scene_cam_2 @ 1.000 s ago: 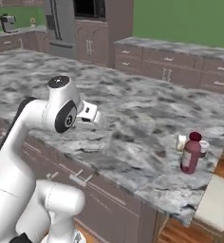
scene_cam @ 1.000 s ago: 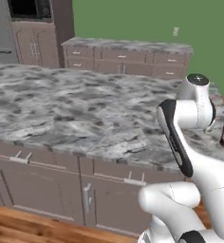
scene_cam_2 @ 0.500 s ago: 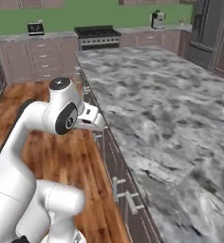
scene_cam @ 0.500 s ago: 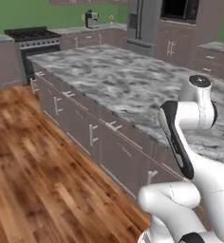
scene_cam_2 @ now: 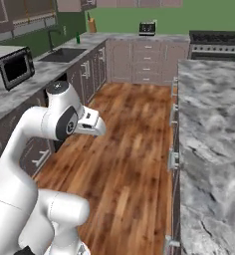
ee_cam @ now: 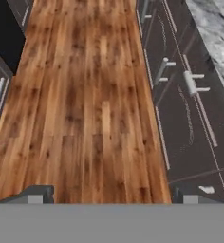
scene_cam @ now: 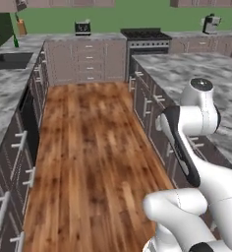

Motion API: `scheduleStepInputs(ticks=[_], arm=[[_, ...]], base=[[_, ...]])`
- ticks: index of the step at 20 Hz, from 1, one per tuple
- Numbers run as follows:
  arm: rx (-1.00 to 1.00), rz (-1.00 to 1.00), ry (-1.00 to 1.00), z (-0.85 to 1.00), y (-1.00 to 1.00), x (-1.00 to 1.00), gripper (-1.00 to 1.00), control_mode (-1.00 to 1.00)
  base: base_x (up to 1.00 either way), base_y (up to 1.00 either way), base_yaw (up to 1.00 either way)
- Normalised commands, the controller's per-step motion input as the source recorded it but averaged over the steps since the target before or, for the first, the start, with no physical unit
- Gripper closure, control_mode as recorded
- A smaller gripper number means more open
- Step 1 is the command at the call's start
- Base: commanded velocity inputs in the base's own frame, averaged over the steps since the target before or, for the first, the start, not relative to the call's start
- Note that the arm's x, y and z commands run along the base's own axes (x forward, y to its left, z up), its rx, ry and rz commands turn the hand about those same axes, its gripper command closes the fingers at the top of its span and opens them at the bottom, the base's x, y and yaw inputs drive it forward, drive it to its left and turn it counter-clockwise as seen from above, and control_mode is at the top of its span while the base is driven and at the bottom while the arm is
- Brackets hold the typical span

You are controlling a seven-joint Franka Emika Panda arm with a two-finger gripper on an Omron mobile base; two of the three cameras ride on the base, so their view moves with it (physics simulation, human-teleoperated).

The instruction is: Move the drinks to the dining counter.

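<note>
room: green-walled kitchen, wood floor (scene_cam: 88, 147) running down the middle, taupe cabinets on both sides, stove (scene_cam: 145, 37) and toaster (scene_cam: 82, 27) along the far wall

pincer: the gripper (ee_cam: 111, 193) is wide open and holding nothing, tips far apart at the bottom of the hand view, aimed down at bare floorboards

dining counter: the island (scene_cam_2: 214, 129) is just off to the pincer's right, marble top (scene_cam: 196, 74) and drawer fronts with metal handles (ee_cam: 192, 85) right alongside it

sink side: sink (scene_cam_2: 64, 54) and microwave (scene_cam_2: 10, 67) are across the aisle on the pincer's left, a small green bottle (scene_cam_2: 78, 38) stands past the sink, well ahead of the pincer and too small to say much about

drinks: can't spot the glass, cup or can from here

progress: hard to call. The stretch of island top I can see has no drinks on it, and the hand is empty, so at least one carry is left I'd guess

what's left: probably get over to the sink side, grab a drink, bring it back to the island
</note>
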Motion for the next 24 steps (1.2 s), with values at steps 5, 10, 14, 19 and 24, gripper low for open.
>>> scheduleStepInputs(ticks=[5, 10, 14, 19, 24], arm=[[0.0, 0.0, 0.0, 0.0, 0.0, 0.0, -1.0, 1.0], [0.0, 0.0, 0.0, 0.0, 0.0, 0.0, -1.0, 1.0], [0.0, 0.0, 0.0, 0.0, 0.0, 0.0, -1.0, 1.0], [0.0, 0.0, 0.0, 0.0, 0.0, 0.0, -1.0, 1.0], [0.0, 0.0, 0.0, 0.0, 0.0, 0.0, -1.0, 1.0]], base=[[1.0, 0.01, 0.11], [1.0, 0.0, 0.05], [1.0, 0.0, 0.05], [1.0, -0.05, 0.0], [1.0, 0.0, 0.01]])
